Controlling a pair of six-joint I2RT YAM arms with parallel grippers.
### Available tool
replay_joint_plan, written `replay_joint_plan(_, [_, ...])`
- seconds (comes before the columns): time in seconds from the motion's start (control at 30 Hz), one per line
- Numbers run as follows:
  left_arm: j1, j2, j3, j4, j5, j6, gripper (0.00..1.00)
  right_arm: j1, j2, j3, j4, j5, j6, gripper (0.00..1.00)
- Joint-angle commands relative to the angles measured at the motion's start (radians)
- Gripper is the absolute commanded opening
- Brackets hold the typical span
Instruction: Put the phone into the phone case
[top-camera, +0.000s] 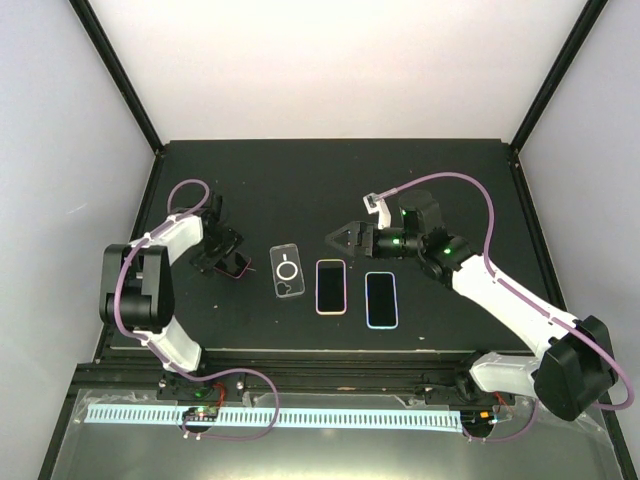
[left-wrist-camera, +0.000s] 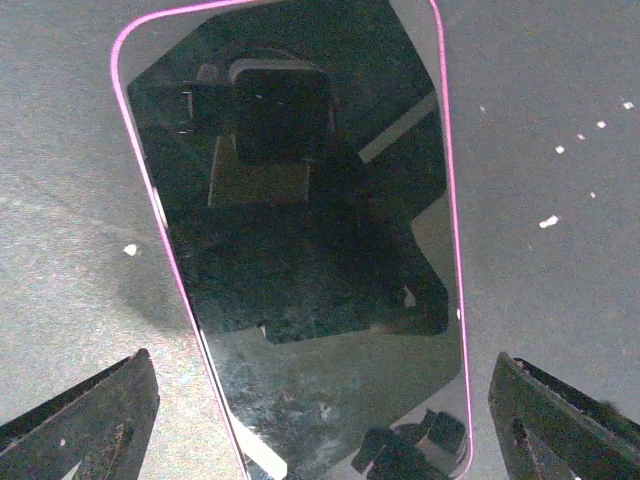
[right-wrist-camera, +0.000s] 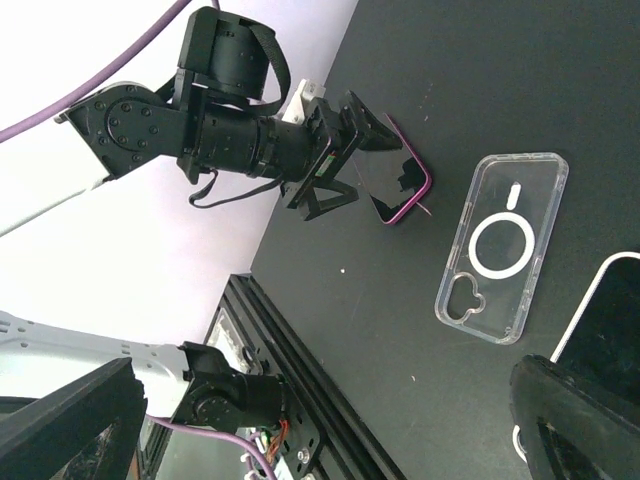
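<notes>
A magenta-rimmed phone (left-wrist-camera: 300, 200) lies screen up on the black table at the left (top-camera: 239, 265). My left gripper (top-camera: 226, 256) hovers right over it. It is open, and its fingers (left-wrist-camera: 85, 420) stand either side of the phone's near end (left-wrist-camera: 320, 440) without touching it. The clear phone case (top-camera: 287, 272) with a white ring lies flat just to the right, empty; it also shows in the right wrist view (right-wrist-camera: 503, 247). My right gripper (top-camera: 338, 238) is open and empty above the table behind the pale-pink-rimmed phone.
Two more phones lie screen up right of the case, one with a pale pink rim (top-camera: 331, 286) and one with a blue rim (top-camera: 381, 299). The table's near edge has a black rail (top-camera: 320, 360). White walls close in the back and sides.
</notes>
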Motion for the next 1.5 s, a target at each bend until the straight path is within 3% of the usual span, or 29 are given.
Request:
replay_joint_plan(0.0, [0.003, 0.035, 0.063, -0.040, -0.056, -0.086, 0.92, -0.004, 0.006, 0.025, 0.002, 0.018, -0.023, 1.00])
replay_joint_plan(0.97, [0.004, 0.214, 0.155, -0.096, -0.036, -0.113, 0.96, -0.006, 0.042, 0.034, 0.014, 0.016, -0.022, 1.00])
replay_joint_plan(1.13, [0.004, 0.223, 0.148, -0.101, -0.013, -0.124, 0.93, -0.006, 0.042, 0.034, 0.012, 0.016, -0.020, 1.00])
replay_joint_plan(1.47, [0.004, 0.183, 0.096, -0.100, 0.028, -0.134, 0.79, -0.006, 0.031, 0.029, 0.008, 0.018, -0.013, 1.00])
